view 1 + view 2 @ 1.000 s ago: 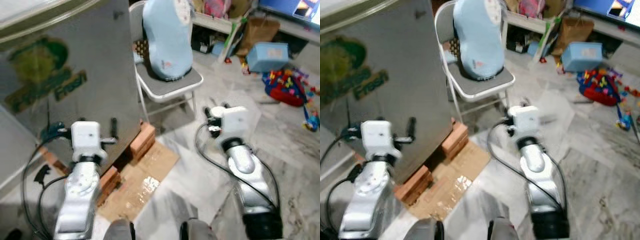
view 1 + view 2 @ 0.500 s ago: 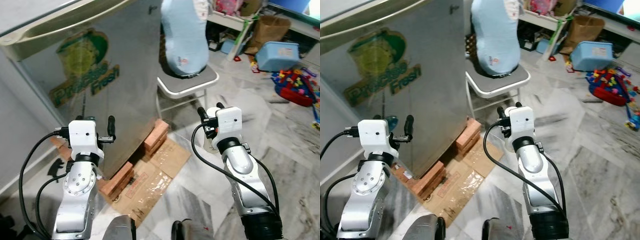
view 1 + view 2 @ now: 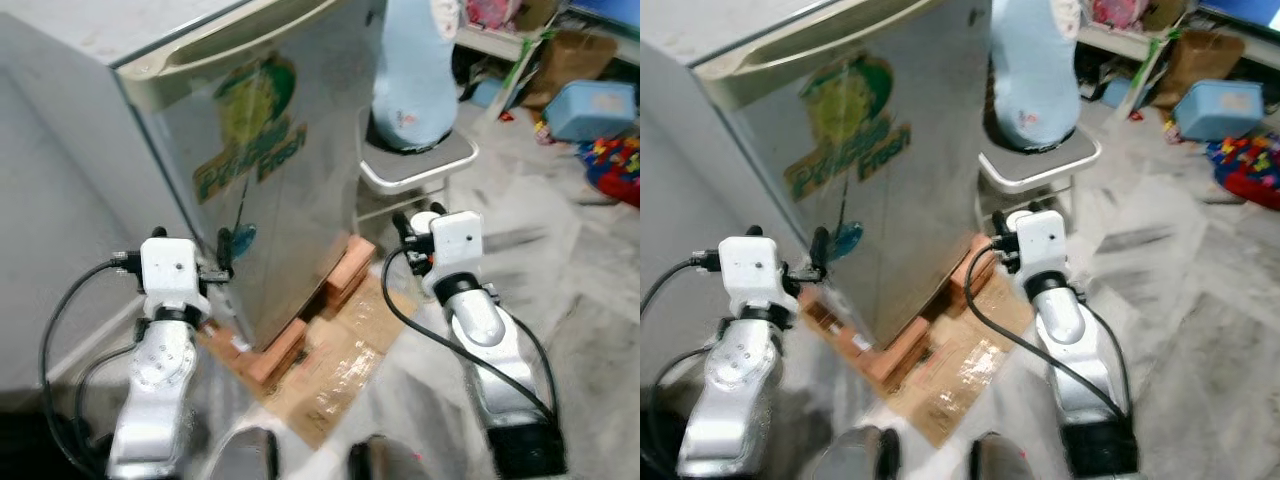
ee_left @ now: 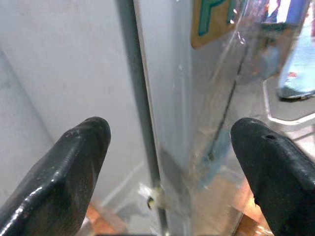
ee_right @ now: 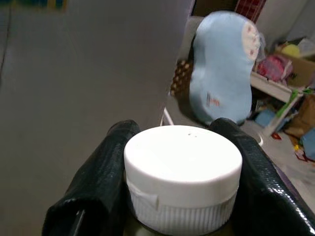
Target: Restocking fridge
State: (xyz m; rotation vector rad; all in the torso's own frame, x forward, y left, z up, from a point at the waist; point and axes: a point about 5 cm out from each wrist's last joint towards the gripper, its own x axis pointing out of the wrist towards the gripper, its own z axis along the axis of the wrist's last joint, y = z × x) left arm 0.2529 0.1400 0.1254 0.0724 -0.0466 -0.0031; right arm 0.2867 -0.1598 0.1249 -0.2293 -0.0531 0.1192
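Note:
A silver fridge (image 3: 270, 180) with a green and yellow sticker stands on bricks, its door shut. My left gripper (image 4: 170, 130) is open, held up close to the fridge's front corner, and the door's edge seam lies between its fingers (image 4: 74, 157). In the left eye view the left gripper (image 3: 218, 266) sits just beside that corner. My right gripper (image 5: 183, 147) is shut on a container with a white ribbed cap (image 5: 183, 162). The right gripper (image 3: 416, 222) hovers to the right of the fridge, in front of the chair.
A white folding chair (image 3: 420, 165) bearing a pale blue cushion (image 3: 415, 70) stands right of the fridge. Bricks (image 3: 345, 270) and flattened cardboard (image 3: 340, 375) lie at the fridge's base. A grey wall (image 3: 60, 200) is to the left. A blue box (image 3: 590, 105) and toys (image 3: 620, 160) are far right.
The camera has swung left, so the fridge's front corner is now nearer the centre. The left gripper is closer to that corner. The right gripper still holds the white-capped container.

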